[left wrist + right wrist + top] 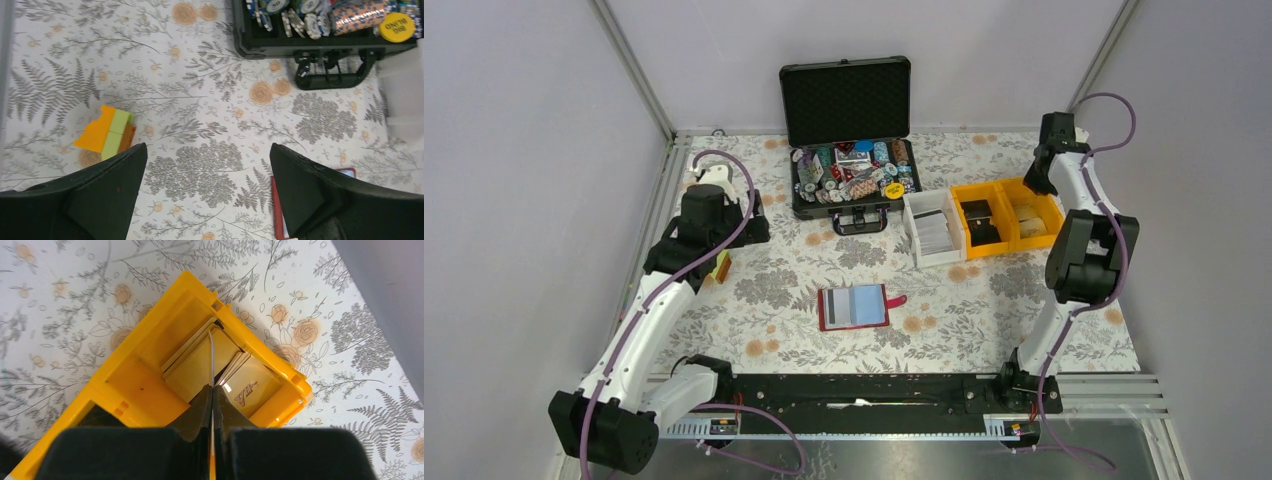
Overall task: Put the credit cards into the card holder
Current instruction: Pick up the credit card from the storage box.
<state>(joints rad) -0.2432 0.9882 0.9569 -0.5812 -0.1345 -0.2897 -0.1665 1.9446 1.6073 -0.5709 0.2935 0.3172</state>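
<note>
Gold cards (250,385) lie stacked in a yellow bin (140,385) at the far right of the bench (984,310). The right fingers (202,410) are pinched shut on one thin card (212,357), seen edge-on over the stack. The step in hand looks like the pick: a card is gripped but not yet carried. Next it must clear the bin wall and cross to the holder (825,309), which lies open mid-bench with pale cards (861,306) showing in it. There it likely needs turning flat to enter a slot. Only the right wrist view shows the grip; in the top view it is too small to make out. Left fingers (110,185) are spread wide over the bench, holding nothing, with the holder's red corner just beside one of them.
</note>
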